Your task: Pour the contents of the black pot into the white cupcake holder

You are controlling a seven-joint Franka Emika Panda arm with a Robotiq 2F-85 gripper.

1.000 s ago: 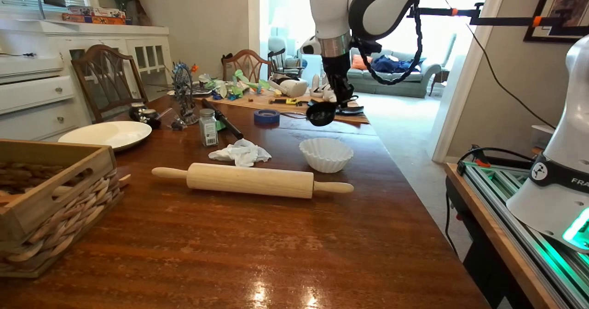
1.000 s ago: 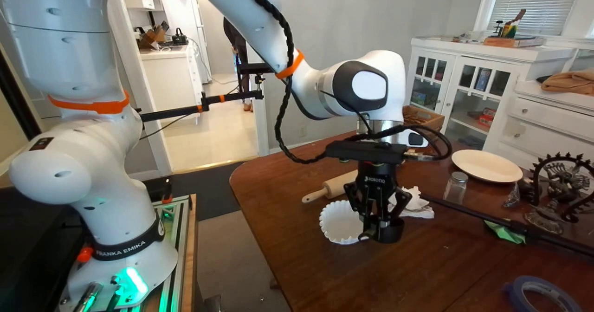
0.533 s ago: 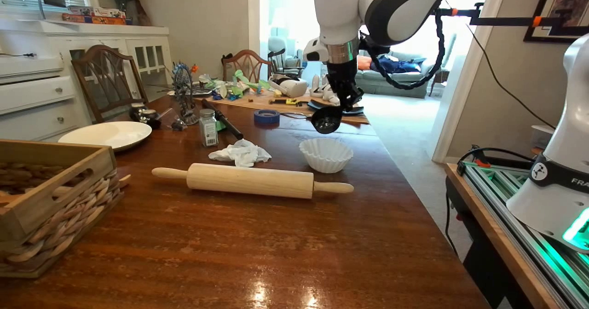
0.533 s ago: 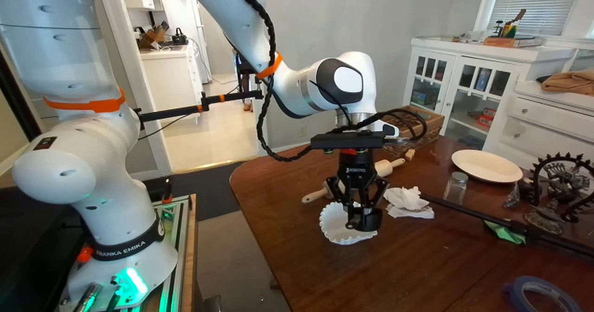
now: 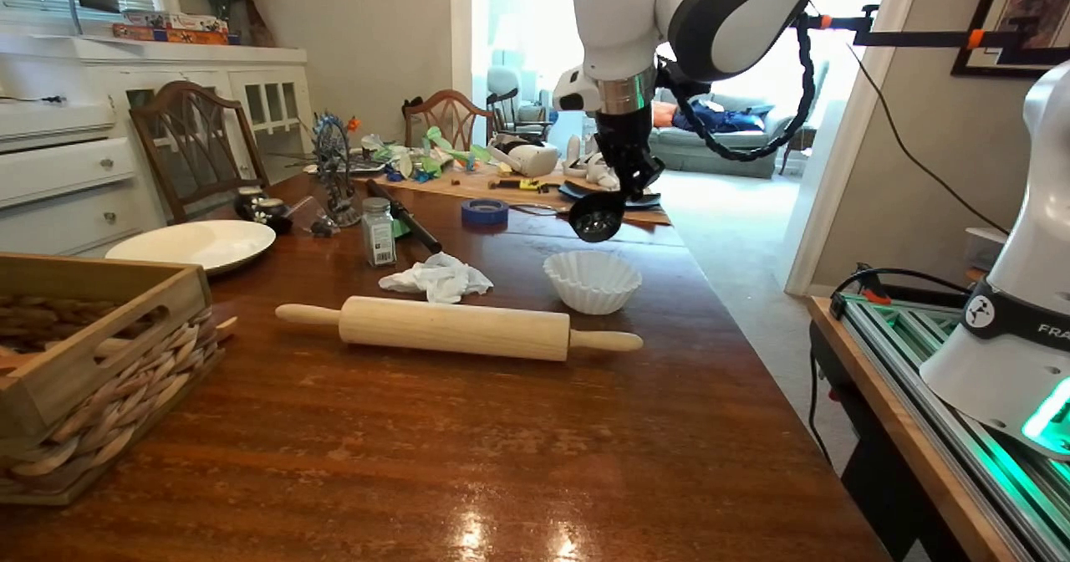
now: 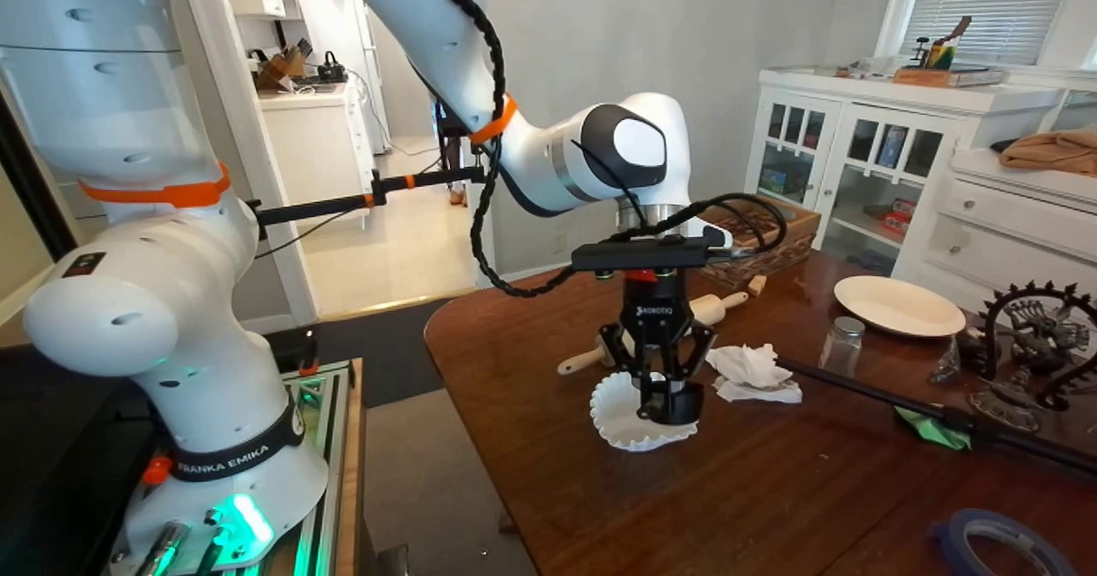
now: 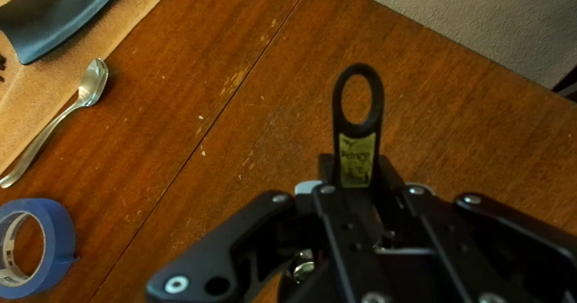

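The black pot (image 5: 597, 217) is a small round black cup, also in an exterior view (image 6: 684, 406). Its looped handle with a yellow label (image 7: 357, 158) sticks up between the fingertips in the wrist view. My gripper (image 6: 658, 392) is shut on that handle; it also shows in the wrist view (image 7: 355, 172). The pot is in the air and looks tilted, its opening facing the camera in an exterior view, with small glints inside. The white cupcake holder (image 5: 593, 284) stands upright on the table, below and close to the pot, and is partly covered by it in an exterior view (image 6: 619, 417).
A rolling pin (image 5: 456, 328) and a crumpled white tissue (image 5: 439, 278) lie beside the holder. A glass jar (image 5: 379, 232), white plate (image 5: 196, 244) and wooden basket (image 5: 159, 311) stand farther off. Blue tape (image 7: 58, 244) and a spoon show in the wrist view.
My gripper has carried the black pot toward the robot base and the white cupcake holder, mostly in the first half second. It has barely moved since. The holder has not moved.
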